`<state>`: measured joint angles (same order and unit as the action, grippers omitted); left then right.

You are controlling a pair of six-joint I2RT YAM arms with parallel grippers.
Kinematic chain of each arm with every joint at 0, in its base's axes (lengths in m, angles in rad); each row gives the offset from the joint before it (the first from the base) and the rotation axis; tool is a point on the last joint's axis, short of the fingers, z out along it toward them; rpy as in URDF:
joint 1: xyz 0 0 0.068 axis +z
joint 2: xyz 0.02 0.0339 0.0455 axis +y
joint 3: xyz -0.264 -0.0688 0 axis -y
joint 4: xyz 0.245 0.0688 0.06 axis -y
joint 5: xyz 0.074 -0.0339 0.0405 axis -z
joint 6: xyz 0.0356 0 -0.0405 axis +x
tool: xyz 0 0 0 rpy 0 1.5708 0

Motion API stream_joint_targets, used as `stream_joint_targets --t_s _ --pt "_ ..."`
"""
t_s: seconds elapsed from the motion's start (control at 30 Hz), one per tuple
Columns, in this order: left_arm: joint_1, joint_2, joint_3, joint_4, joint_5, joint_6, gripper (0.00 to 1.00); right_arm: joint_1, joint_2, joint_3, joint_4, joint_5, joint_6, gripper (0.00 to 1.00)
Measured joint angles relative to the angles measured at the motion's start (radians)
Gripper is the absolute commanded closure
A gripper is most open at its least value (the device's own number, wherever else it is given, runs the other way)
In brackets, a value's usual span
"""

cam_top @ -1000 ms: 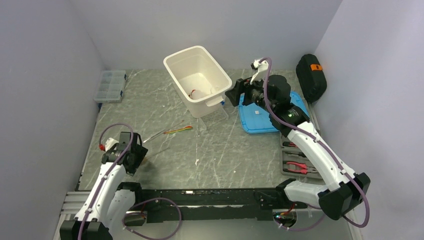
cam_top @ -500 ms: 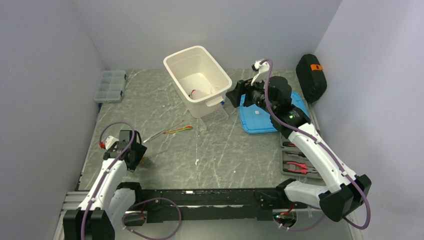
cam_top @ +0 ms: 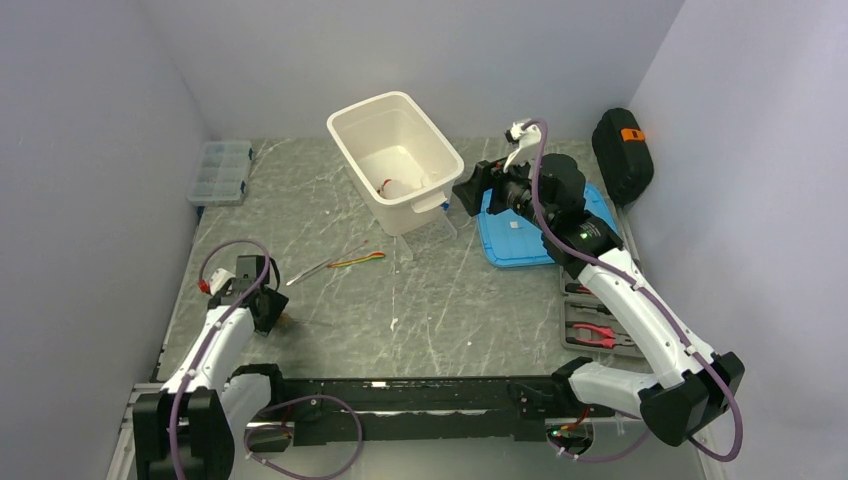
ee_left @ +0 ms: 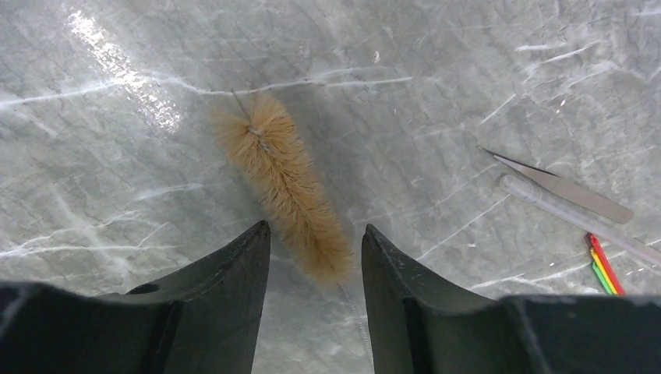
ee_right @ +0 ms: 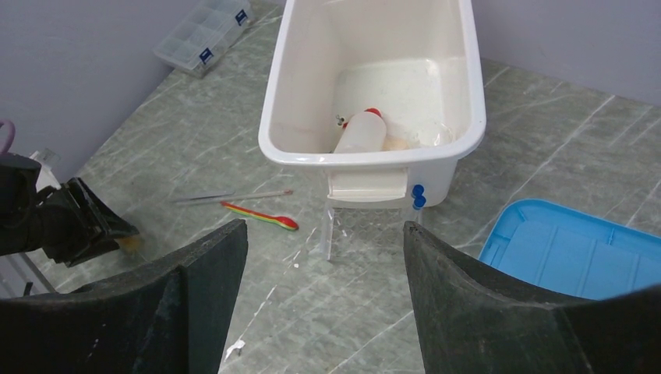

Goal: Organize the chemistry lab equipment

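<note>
My left arm is folded low over the near-left part of the table (cam_top: 330, 320), wrist pitched down so the left gripper (ee_left: 316, 234) points at the stone surface. Its jaws stand apart, one on each side of the lower end of the wire brush (ee_left: 284, 183), which lies flat and slanted. The bristles sit closer to my right-hand finger (ee_left: 390, 296); I cannot tell whether they touch it. Nothing is clamped.

My right arm reaches far forward, forearm raised. The right gripper (ee_right: 323, 234) hangs spread wide and empty in the air, just short of the white tub (ee_right: 374, 160).

To the left, the side wall (cam_top: 100, 200) is near my left elbow. Right of the brush the table is bare up to the tongs (ee_left: 569, 189), a thin clear rod (ee_left: 577, 218) and a red-yellow-green strip (ee_left: 604, 261), all lying close together. The blue tray (ee_right: 577, 249) lies under my right wrist, and the organizer box (cam_top: 222, 170) is at the far-left corner.

The squeeze bottle (ee_right: 358, 134) lies on its side inside the tub. Blue-capped vials (ee_right: 418, 195) show at the tub's near corner, in what seems to be the clear tube rack (ee_right: 327, 234), hard to make out against the table. The brush's wire handle shows between my fingers, running down toward the right-hand one. From above, my left wrist hides almost all of the brush.
</note>
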<state>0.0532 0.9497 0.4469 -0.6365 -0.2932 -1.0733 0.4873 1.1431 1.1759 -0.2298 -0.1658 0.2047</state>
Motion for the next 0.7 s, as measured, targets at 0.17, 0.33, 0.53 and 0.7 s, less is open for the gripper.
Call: stream_joint_targets --t_s 0.17,0.33,0.53,0.7 --pt "0.009 0.032 0.000 0.023 0.000 0.023 0.50 0.000 0.000 -0.006 0.000 0.000 0.000 0.25" --pt "0.013 0.056 0.001 0.043 0.001 0.040 0.63 0.000 -0.002 -0.009 0.000 0.000 0.000 0.24" --pt "0.016 0.069 0.002 0.056 0.003 0.052 0.79 0.000 -0.008 -0.010 0.000 0.000 0.000 0.24" --pt "0.016 0.065 0.003 0.061 0.009 0.095 0.88 0.000 -0.026 -0.021 0.014 0.000 0.004 0.24"
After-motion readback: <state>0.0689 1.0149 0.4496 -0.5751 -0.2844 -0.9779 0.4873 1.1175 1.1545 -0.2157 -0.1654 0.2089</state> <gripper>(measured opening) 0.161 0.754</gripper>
